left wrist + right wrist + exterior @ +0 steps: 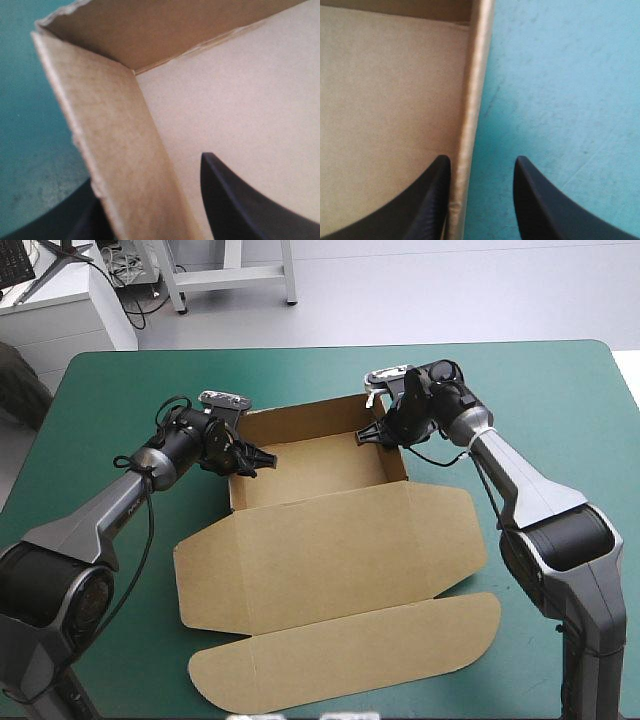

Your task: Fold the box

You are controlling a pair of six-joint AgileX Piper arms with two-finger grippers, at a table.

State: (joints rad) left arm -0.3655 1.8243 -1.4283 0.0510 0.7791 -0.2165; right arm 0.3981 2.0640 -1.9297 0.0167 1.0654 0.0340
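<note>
The brown box (320,540) lies mid-table as an open tray (310,468) with raised walls at the far side. Its lid (350,650) lies flat toward the near edge. My left gripper (262,458) is open astride the tray's left wall (115,140), one black finger (240,200) inside the tray and the other outside; the gripper (147,170) is at the top of that wall. My right gripper (370,435) is open astride the right wall (472,100). In the right wrist view the gripper (481,159) has its inner finger against the wall and a gap at the outer one.
The teal-green cover (560,400) lies bare to the right of the box and along the far edge. The flat lid reaches close to the table's near edge.
</note>
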